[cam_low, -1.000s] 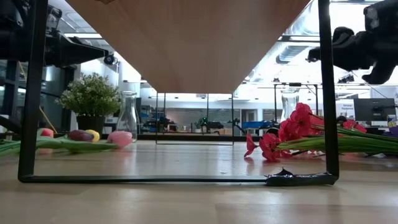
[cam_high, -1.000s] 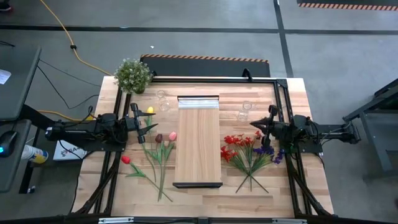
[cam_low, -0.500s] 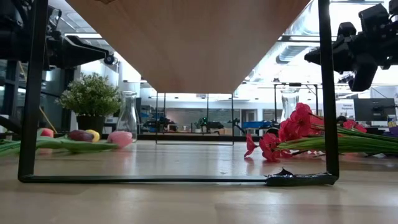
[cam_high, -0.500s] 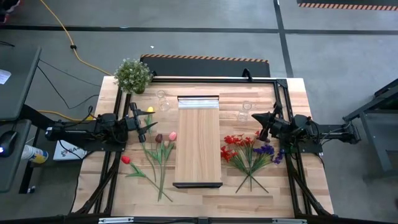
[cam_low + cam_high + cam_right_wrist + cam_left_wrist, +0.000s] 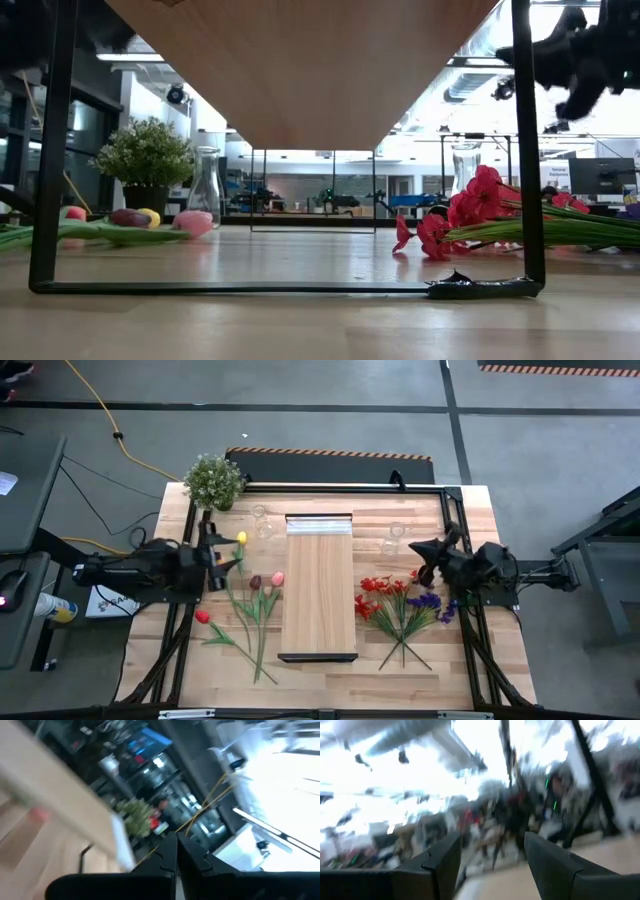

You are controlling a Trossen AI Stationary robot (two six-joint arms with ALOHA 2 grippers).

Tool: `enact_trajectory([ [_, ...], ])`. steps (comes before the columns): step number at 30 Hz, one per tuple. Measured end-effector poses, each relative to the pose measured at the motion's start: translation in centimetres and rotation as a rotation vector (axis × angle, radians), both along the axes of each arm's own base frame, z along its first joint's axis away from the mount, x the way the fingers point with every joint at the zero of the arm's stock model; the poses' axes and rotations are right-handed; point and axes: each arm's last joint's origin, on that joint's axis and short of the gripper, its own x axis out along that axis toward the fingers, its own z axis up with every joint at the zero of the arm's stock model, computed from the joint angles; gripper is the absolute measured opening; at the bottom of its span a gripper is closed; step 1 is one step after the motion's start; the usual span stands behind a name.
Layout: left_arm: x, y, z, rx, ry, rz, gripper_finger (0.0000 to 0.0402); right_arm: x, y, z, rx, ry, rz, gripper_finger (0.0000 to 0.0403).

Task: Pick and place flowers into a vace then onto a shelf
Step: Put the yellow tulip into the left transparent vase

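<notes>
Butcher-block counter: flowers lie loose either side of the shelf; nothing picked yet. Left gripper spread open over the tulips, right gripper pinched shut, both empty; next is probably drawing both arms back. The low and high views show both glass vases clearly.

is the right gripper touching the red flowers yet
Apart. In the low view the right gripper hangs well above the red flowers, with open background between them; the high view agrees.
</notes>
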Motion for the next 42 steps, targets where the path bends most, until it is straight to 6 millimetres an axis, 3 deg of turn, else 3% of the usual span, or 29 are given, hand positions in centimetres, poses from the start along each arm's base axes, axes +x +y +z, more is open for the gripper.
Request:
enact_trajectory([
  [4, -1.3, 0.0, 2.6, -0.040, -0.195, -0.028, 0.0248, -0.3, 0.0, 1.0, 0.050, -0.121, 0.028, 0.0000],
  [10, -2.8, 0.0, 4.5, -0.253, -0.412, -0.186, 0.0248, -1.2, 0.5, 2.7, 0.137, -0.345, 0.245, 0.0000],
  [16, -3.8, 0.0, 5.3, -0.351, -0.542, -0.295, 0.0248, -2.5, 0.6, 4.2, 0.216, -0.564, 0.366, 0.0000],
  [21, -4.4, 0.0, 5.7, -0.342, -0.616, -0.310, 0.0248, -2.7, 0.6, 4.4, 0.260, -0.602, 0.410, 0.0000],
  [26, -4.8, 0.0, 5.9, -0.332, -0.662, -0.322, 0.0248, -2.8, 0.6, 4.5, 0.422, -0.627, 0.516, 0.0000],
  [34, -5.9, 0.0, 6.5, -0.311, -0.776, -0.345, 0.0248, -3.7, 0.6, 5.3, 0.383, -0.751, 0.542, 0.0000],
  [42, -5.6, 0.0, 6.4, -0.320, -0.750, -0.334, 0.0248, -4.5, 0.6, 5.7, 0.403, -0.840, 0.582, 0.0000],
])
